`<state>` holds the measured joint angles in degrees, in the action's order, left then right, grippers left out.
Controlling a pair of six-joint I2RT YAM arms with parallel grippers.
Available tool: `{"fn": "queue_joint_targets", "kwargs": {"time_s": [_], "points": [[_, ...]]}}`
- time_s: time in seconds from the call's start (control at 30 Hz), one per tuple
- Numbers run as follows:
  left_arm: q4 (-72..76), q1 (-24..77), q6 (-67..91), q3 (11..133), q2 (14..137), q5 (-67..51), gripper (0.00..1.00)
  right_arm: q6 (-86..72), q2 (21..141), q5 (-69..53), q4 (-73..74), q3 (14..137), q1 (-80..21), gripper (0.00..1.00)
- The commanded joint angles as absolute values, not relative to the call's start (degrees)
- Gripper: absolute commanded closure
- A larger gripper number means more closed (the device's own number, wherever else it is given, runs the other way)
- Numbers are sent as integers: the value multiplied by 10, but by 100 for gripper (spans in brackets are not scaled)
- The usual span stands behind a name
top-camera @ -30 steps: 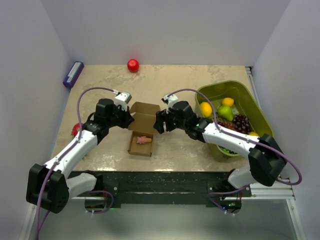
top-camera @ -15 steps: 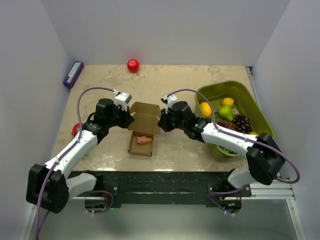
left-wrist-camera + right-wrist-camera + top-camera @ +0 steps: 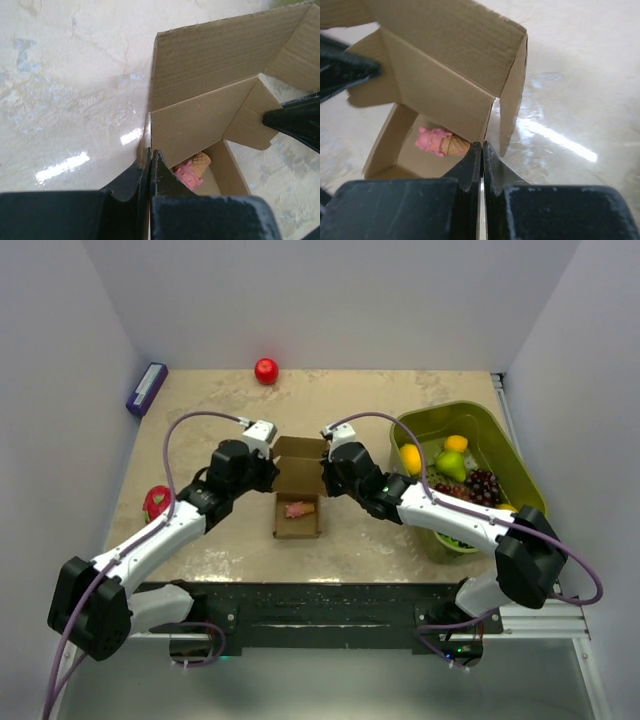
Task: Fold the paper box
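Two arms lean inward, left tool (image 3: 150,153) and right tool (image 3: 482,145) pinching sides of the paper box (image 3: 297,468).

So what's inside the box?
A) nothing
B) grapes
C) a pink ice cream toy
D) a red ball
C: a pink ice cream toy with a tan cone lies on the floor of the open box.
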<state>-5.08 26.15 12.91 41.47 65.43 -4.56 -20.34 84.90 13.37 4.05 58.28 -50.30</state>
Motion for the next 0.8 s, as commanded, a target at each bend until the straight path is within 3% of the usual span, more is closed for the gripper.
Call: {"fn": "queue_joint_targets", "kwargs": {"time_s": [0.0,0.27,0.77], "points": [[41,337,140,468,706,39,100,-210,846,246,48,638,-509,100],[145,395,157,468,763,143,100,-218,844,352,3,624,-509,100],[306,477,171,422,852,320,100,-279,852,408,-121,521,-517,100]]}}
